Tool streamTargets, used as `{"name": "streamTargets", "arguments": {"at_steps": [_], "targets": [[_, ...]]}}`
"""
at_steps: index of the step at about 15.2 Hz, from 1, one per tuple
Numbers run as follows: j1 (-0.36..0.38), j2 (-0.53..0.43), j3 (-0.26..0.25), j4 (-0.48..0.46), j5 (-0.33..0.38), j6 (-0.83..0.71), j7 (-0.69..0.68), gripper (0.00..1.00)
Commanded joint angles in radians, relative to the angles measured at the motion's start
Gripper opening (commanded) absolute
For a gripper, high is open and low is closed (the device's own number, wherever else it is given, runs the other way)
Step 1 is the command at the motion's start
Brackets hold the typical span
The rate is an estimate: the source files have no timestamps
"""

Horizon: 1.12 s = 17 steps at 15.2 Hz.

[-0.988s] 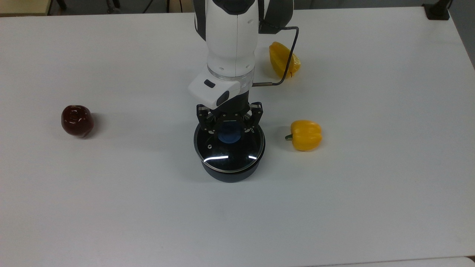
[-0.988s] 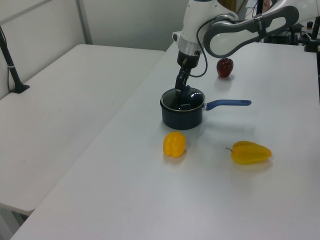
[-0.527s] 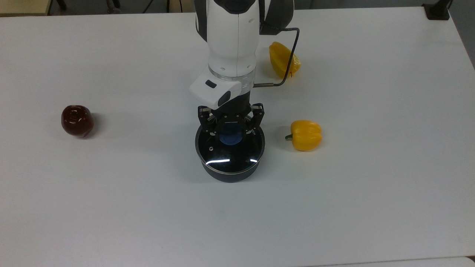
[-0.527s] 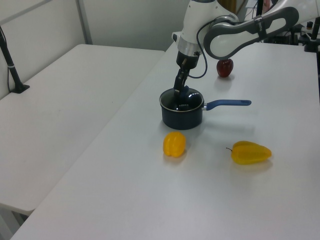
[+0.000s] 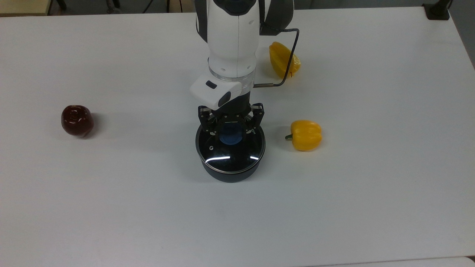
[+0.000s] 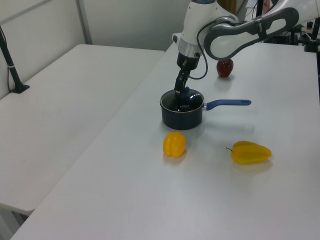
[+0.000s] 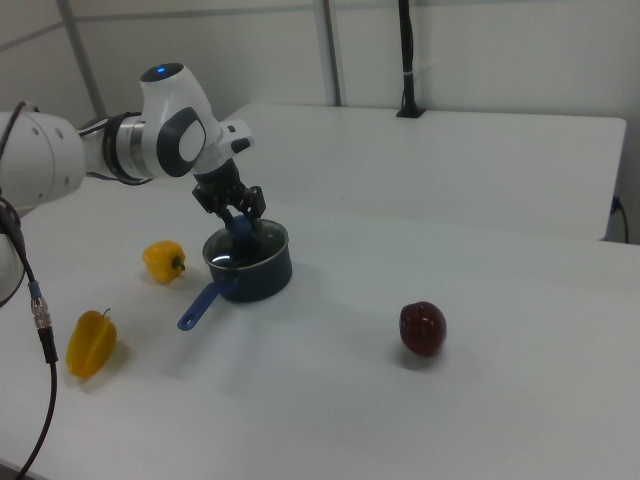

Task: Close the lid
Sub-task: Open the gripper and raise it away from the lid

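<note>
I pinch the lid's blue knob from above in my gripper, keeping it level on the saucepan, pepper at three o'clock.

lab/test rm | bare white worktables | robot arm | partition walls

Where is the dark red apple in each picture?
Top view: the apple sits far on the top view's left, alone on the table.
Left view: it is at the back, partly behind the arm.
Right view: it is in front, on the right view's right.
Shared landmark: the saucepan in the middle.
</note>
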Motion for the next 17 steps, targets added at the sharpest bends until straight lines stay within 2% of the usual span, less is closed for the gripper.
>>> {"name": "streamTargets", "arguments": {"at_steps": [1,3,7,13,17], "targets": [[0.011,-0.029,-0.005,-0.038,-0.027,0.005,0.054,1.00],[0.009,-0.060,-0.003,-0.041,-0.027,-0.024,0.062,1.00],[0.008,-0.178,-0.005,-0.055,-0.027,-0.263,0.062,1.00],[-0.012,-0.403,-0.014,-0.173,-0.026,-0.535,0.048,1.00],[-0.078,-0.500,-0.012,-0.198,-0.019,-0.618,0.045,1.00]]}}
